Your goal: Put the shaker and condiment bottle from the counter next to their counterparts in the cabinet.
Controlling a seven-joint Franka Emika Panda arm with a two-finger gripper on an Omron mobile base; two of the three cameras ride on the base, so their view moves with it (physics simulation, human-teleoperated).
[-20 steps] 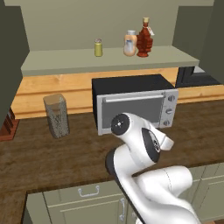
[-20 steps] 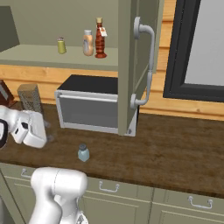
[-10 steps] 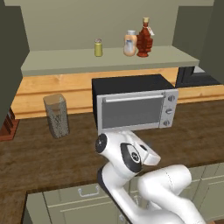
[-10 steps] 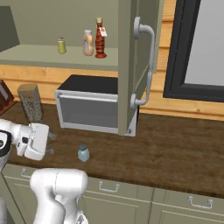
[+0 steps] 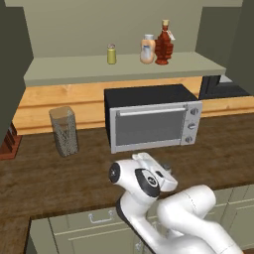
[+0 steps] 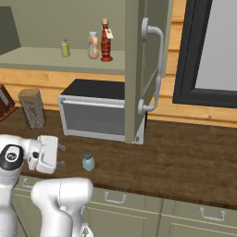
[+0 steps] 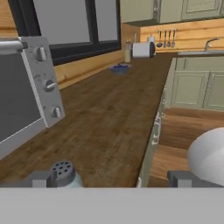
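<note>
A kitchen scene with a white robot arm reaching low over a long dark wooden tabletop [image 6: 185, 162]. The red condiment bottle [image 5: 164, 43] already stands on the pale cabinet [image 5: 124, 64] shelf, high above the tabletop, touching or just beside the orange and white bottle [image 5: 147, 49] it was meant to join. The yellow-green shaker [image 5: 111, 54] stands alone further left on the same shelf, with bare shelf around it, so the space next to it looks like the spot waiting for its partner.

That partner, the small blue shaker [image 6: 88, 162], sits upright near the front edge of the tabletop, in front of the toaster oven [image 5: 151, 124]. It appears untouched. The pincer [image 6: 59, 156] hangs just left of it at about the same height, its fingers spread wide apart and holding nothing. From the hand camera the shaker's perforated dark cap shows at the lower left, close to one fingertip [image 7: 39, 178], so the hand seems lined up sideways for a grip around the body, not yet around it.

A tall speckled glass jar [image 5: 64, 131] stands well off to the left, clear of the work. An open cabinet door [image 6: 141, 69] hangs to the right of the shelf, and the lift up will probably need to pass left of it.
</note>
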